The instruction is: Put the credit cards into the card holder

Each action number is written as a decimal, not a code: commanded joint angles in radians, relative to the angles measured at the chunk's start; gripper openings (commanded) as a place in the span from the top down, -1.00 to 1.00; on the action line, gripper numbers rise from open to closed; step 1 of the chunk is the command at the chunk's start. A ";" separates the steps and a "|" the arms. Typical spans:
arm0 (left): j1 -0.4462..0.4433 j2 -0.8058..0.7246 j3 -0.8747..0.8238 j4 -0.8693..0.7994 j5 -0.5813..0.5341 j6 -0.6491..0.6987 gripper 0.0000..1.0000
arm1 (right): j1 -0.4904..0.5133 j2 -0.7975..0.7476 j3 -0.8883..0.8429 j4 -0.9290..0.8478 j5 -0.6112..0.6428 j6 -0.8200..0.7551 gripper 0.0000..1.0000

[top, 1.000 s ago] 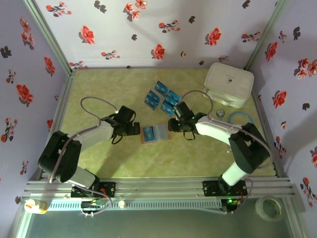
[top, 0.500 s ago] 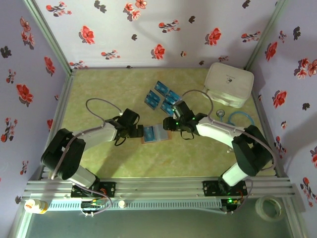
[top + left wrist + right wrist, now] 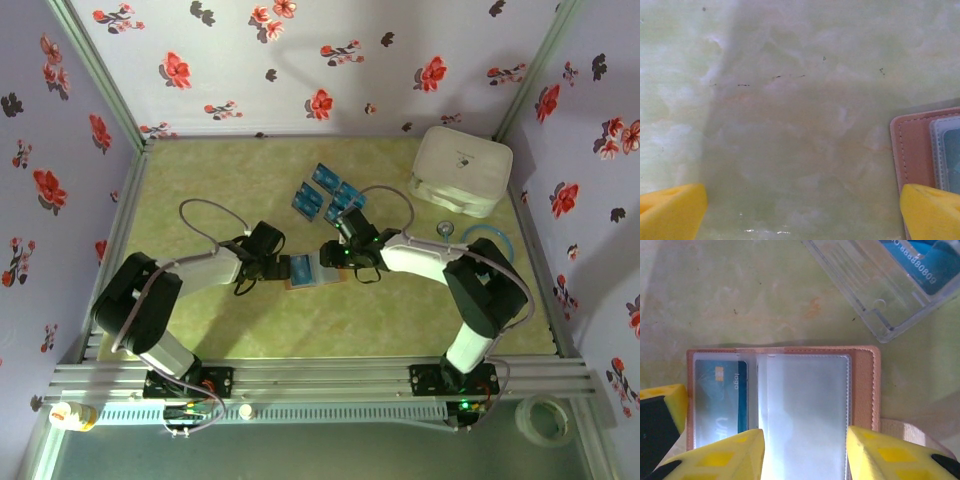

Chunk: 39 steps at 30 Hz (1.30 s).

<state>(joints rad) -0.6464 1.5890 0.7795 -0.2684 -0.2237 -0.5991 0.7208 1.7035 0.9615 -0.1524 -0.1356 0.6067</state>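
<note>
The brown card holder [image 3: 312, 271] lies open on the table, flat between my two grippers. In the right wrist view the card holder [image 3: 864, 385] shows clear sleeves, with one blue credit card [image 3: 720, 400] in the left sleeve. My right gripper [image 3: 805, 456] hovers open, its yellow fingers on either side of the clear right-hand sleeve [image 3: 807, 400]. My left gripper [image 3: 800, 220] is wide open over bare table, one fingertip [image 3: 930, 210] at the holder's left edge [image 3: 912, 155]. Several loose blue credit cards [image 3: 326, 195] lie behind the holder.
A clear plastic case [image 3: 875, 285] holding a blue card [image 3: 935, 260] lies just beyond the holder. A big white rounded box [image 3: 462, 170] stands at the back right, with a blue ring [image 3: 487, 240] in front of it. Flowered walls close in the table.
My left gripper has slid right up to the holder's left edge. My right gripper has moved left over the holder's right half.
</note>
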 commanded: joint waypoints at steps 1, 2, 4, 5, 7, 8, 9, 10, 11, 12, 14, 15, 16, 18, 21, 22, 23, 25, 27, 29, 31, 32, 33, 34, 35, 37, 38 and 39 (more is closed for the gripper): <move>-0.002 0.031 -0.005 -0.005 -0.033 0.011 -0.99 | 0.000 0.022 0.028 0.009 -0.009 0.009 0.08; -0.002 0.032 -0.006 -0.003 -0.033 0.011 -0.99 | -0.001 0.026 0.028 0.011 -0.010 0.008 0.07; -0.003 0.037 -0.003 -0.003 -0.035 0.016 -0.99 | -0.001 0.034 0.026 0.013 -0.010 0.007 0.07; -0.002 0.037 -0.002 -0.004 -0.035 0.018 -0.99 | -0.001 0.036 0.023 0.014 -0.008 0.010 0.07; -0.002 0.042 -0.002 -0.003 -0.036 0.018 -0.99 | -0.004 0.042 0.015 0.021 -0.006 0.012 0.07; -0.002 0.043 0.000 -0.003 -0.036 0.018 -0.99 | -0.007 0.047 0.012 0.023 -0.010 0.014 0.08; -0.003 0.044 -0.002 -0.003 -0.036 0.017 -0.99 | -0.008 0.051 0.012 0.024 -0.012 0.013 0.08; -0.003 0.045 -0.002 -0.002 -0.036 0.016 -0.99 | -0.008 0.056 0.011 0.024 -0.013 0.012 0.07; -0.003 0.046 -0.002 -0.001 -0.036 0.017 -0.99 | -0.007 0.062 0.012 0.027 -0.016 0.012 0.06; -0.003 0.047 -0.002 -0.001 -0.037 0.018 -0.99 | -0.009 0.066 0.011 0.029 -0.020 0.013 0.07; -0.003 0.052 0.001 -0.002 -0.036 0.021 -0.99 | -0.009 0.074 0.009 0.033 -0.024 0.016 0.07; -0.002 0.054 0.001 -0.003 -0.037 0.023 -0.99 | -0.009 0.078 0.009 0.036 -0.024 0.017 0.06; -0.002 0.056 0.004 -0.002 -0.039 0.022 -0.99 | -0.009 0.078 0.007 0.038 -0.022 0.017 0.07; -0.004 0.060 0.006 -0.002 -0.040 0.021 -0.99 | -0.011 0.080 0.005 0.040 -0.023 0.018 0.06; -0.004 0.062 0.009 -0.001 -0.039 0.021 -1.00 | -0.012 0.081 0.000 0.045 -0.032 0.019 0.06; -0.004 0.064 0.009 0.000 -0.040 0.023 -0.99 | -0.012 0.079 -0.002 0.044 -0.027 0.020 0.06; -0.004 0.063 0.009 0.000 -0.039 0.023 -0.99 | -0.013 0.075 -0.003 0.041 -0.021 0.019 0.06; -0.004 0.061 0.010 -0.003 -0.039 0.023 -0.99 | -0.015 0.072 -0.008 0.038 -0.012 0.020 0.05; -0.004 0.062 0.008 -0.001 -0.039 0.022 -0.99 | -0.017 0.071 -0.017 0.046 -0.022 0.023 0.05; -0.004 0.061 0.007 0.000 -0.040 0.024 -0.99 | -0.018 0.081 -0.019 0.064 -0.052 0.034 0.05; -0.004 0.063 0.006 0.000 -0.040 0.022 -0.99 | -0.020 0.091 -0.024 0.097 -0.097 0.051 0.05; -0.004 0.063 0.004 0.002 -0.040 0.022 -0.99 | -0.020 0.095 -0.031 0.121 -0.121 0.065 0.05; -0.004 0.063 0.004 0.003 -0.040 0.021 -0.99 | -0.020 0.099 -0.037 0.149 -0.146 0.083 0.05; -0.004 0.063 0.003 0.004 -0.040 0.021 -0.99 | -0.022 0.102 -0.043 0.174 -0.167 0.095 0.06; -0.004 0.065 0.001 0.005 -0.039 0.021 -0.99 | -0.021 0.105 -0.049 0.196 -0.184 0.112 0.07; -0.004 0.065 0.000 0.006 -0.040 0.019 -0.99 | -0.021 0.108 -0.055 0.232 -0.211 0.137 0.09; -0.005 0.064 0.000 0.007 -0.040 0.020 -0.99 | -0.021 0.110 -0.057 0.246 -0.222 0.150 0.09; -0.006 0.063 -0.002 0.007 -0.040 0.020 -0.99 | -0.021 0.110 -0.061 0.263 -0.232 0.161 0.11</move>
<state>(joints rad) -0.6510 1.6054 0.7902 -0.2722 -0.2432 -0.5957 0.6846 1.7786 0.9218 0.0231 -0.2516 0.7036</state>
